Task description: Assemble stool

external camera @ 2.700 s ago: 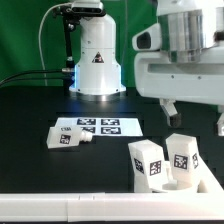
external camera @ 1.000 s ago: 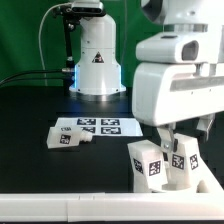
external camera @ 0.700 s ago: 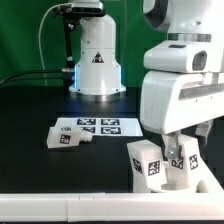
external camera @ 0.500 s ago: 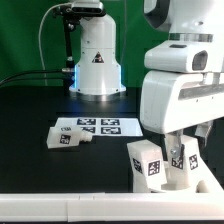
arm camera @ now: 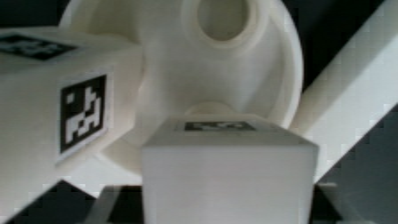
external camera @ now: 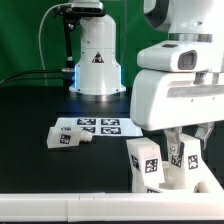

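At the exterior view's lower right: stool (external camera: 160, 165), legs upright on seat (arm camera: 178, 60). Dropped from above within seconds to straddle the right-hand leg (external camera: 184, 158) with the gripper (external camera: 187, 140); the leg is now clamped, not merely flanked. Points to seating that leg next, leaving the loose leg (external camera: 65, 137) by the marker board (external camera: 105, 126).

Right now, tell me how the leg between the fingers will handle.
The leg looks like moulded plastic: probably stiff and light. Flat sides should grip well, though smooth faces may slip. Standing upright, it might tip if nudged.
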`<state>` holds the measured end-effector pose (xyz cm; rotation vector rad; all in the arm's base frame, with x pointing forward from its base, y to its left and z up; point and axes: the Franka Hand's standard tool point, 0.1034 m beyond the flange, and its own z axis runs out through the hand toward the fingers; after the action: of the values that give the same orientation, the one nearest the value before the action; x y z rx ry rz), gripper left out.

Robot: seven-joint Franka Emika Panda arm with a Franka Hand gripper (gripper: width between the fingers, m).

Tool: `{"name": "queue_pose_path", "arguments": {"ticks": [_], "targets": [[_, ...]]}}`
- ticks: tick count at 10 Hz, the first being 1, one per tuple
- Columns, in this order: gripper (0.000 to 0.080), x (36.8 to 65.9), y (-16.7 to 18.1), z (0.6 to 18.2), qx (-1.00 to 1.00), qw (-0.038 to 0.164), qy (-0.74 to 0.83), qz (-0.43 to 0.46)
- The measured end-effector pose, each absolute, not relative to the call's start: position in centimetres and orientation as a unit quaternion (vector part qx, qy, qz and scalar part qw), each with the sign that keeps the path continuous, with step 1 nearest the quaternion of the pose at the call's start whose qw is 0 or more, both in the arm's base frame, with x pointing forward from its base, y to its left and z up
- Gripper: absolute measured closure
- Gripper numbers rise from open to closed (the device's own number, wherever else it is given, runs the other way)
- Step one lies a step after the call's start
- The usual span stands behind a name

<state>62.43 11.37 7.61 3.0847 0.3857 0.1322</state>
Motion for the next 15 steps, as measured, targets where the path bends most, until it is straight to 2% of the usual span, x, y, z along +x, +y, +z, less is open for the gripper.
{"name": "queue_pose_path", "arguments": {"ticks": [2,3,7,10,15], "targets": [[0.0465,62.8,11.5,7.7,0.995,-0.022,-0.093,0.029],[0.0464,63.0,11.1,7.9,0.989,-0.031,-0.143,0.025],[0.0464,62.8,11.6,7.6,0.951,-0.035,-0.307,0.017],[0.0464,62.9,12.0,7.7,0.805,-0.054,-0.590,0.002],[0.0464,62.5,12.2,7.2,0.715,-0.053,-0.697,-0.010]]}}
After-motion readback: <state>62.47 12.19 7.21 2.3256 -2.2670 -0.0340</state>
